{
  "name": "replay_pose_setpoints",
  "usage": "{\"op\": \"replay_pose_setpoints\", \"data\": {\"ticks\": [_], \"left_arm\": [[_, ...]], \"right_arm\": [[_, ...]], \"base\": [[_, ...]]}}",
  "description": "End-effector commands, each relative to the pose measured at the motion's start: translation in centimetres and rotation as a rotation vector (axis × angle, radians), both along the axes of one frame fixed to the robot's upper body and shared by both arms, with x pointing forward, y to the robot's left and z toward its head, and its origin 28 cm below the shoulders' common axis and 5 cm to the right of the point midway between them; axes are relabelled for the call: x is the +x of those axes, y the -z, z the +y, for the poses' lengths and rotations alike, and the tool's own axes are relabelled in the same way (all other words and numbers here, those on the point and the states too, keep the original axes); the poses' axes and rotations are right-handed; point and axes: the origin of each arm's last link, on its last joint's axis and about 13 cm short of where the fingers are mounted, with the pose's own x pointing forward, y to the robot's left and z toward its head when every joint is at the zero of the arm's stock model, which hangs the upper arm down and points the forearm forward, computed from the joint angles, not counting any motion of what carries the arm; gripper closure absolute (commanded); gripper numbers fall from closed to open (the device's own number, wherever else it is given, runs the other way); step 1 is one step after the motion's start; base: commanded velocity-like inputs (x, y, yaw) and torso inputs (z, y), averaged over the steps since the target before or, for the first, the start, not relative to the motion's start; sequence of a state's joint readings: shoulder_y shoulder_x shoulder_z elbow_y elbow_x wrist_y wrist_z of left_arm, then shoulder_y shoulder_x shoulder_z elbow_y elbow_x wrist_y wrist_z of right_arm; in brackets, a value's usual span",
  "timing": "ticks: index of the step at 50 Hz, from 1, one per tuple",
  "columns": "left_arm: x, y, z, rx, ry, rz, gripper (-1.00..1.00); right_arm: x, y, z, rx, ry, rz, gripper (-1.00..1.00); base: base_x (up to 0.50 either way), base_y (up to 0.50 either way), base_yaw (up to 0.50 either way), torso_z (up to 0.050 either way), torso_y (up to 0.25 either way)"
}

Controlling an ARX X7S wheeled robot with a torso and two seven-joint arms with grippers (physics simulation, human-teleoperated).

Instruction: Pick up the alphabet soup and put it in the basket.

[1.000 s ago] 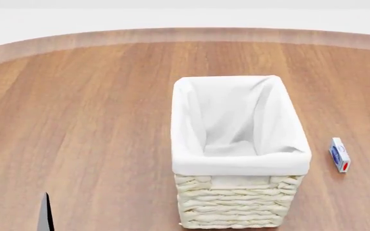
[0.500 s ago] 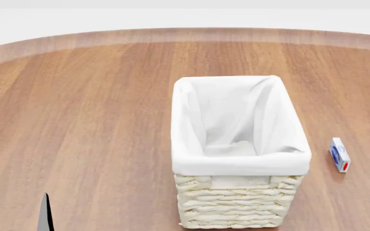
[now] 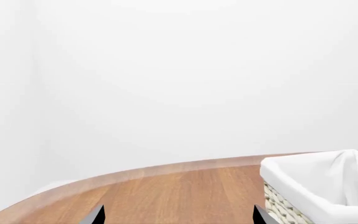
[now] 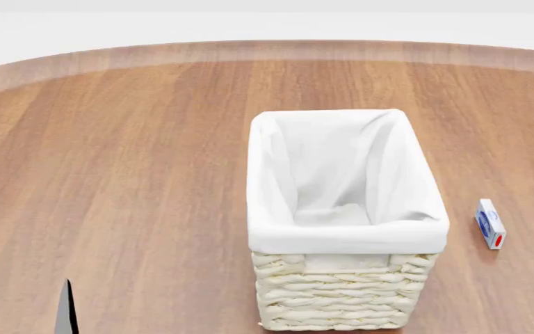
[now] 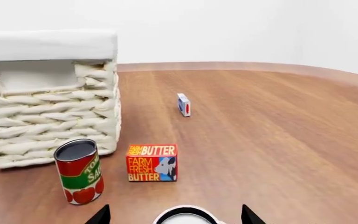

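The cream wicker basket (image 4: 346, 238) with its white liner stands upright in the middle of the wooden table; it also shows in the left wrist view (image 3: 316, 186) and the right wrist view (image 5: 48, 116). In the right wrist view a round pale white can top with a dark rim, the alphabet soup (image 5: 185, 217), sits at the frame's edge between the spread fingers of my right gripper (image 5: 174, 216), which is open; its label is hidden. My left gripper (image 3: 177, 215) is open and empty over bare table left of the basket. One dark finger (image 4: 66, 309) shows in the head view.
A red-and-green can with a dark top (image 5: 79, 171) and a red butter box (image 5: 151, 162) stand in front of the basket. A small blue-and-white box (image 4: 489, 223) lies to the basket's right. The table's curved far edge (image 4: 267, 49) runs behind.
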State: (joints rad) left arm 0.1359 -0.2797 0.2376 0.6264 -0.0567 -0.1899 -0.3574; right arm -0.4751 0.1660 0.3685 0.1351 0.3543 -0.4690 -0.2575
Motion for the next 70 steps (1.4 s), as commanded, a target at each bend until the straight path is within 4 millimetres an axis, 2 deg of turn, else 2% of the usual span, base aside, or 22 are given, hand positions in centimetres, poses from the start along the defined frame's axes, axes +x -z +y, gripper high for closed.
{"op": "replay_pose_setpoints", "data": {"ticks": [1, 32, 43, 44, 55, 59, 69, 70], "left_arm": [[0.0, 0.1, 0.0, 0.001, 0.000, 0.002, -1.00], [0.0, 0.1, 0.1, -0.005, -0.006, 0.001, -1.00], [0.0, 0.2, 0.2, -0.006, -0.008, 0.003, -1.00], [0.0, 0.2, 0.2, -0.006, -0.008, 0.003, -1.00], [0.0, 0.2, 0.1, -0.006, -0.007, 0.005, -1.00], [-0.1, 0.2, 0.1, -0.006, -0.009, 0.004, -1.00], [0.0, 0.3, 0.1, -0.008, -0.006, 0.010, -1.00], [0.1, 0.3, 0.1, -0.008, -0.006, 0.010, -1.00]], "right_arm": [[0.3, 0.8, -0.4, 0.005, 0.042, 0.002, -1.00], [1.9, 5.0, 0.0, 0.019, 0.069, 0.080, -1.00], [2.5, 5.8, 0.2, 0.052, 0.084, 0.094, -1.00], [2.6, 5.8, 0.2, 0.051, 0.084, 0.094, 1.00], [2.6, 5.2, 0.3, 0.045, 0.072, 0.075, 1.00], [2.9, 4.1, 0.6, 0.043, 0.065, 0.056, 1.00], [4.1, -2.3, 0.8, 0.017, 0.038, -0.105, 1.00], [4.2, -4.1, 0.7, 0.005, 0.031, -0.134, 1.00]], "base": [[0.00, 0.00, 0.00, 0.000, 0.000], [0.00, 0.00, 0.00, 0.000, 0.000], [0.00, 0.00, 0.00, 0.000, 0.000], [0.00, 0.00, 0.00, 0.000, 0.000], [0.00, 0.00, 0.00, 0.000, 0.000], [0.00, 0.00, 0.00, 0.000, 0.000], [0.00, 0.00, 0.00, 0.000, 0.000], [0.00, 0.00, 0.00, 0.000, 0.000]]}}
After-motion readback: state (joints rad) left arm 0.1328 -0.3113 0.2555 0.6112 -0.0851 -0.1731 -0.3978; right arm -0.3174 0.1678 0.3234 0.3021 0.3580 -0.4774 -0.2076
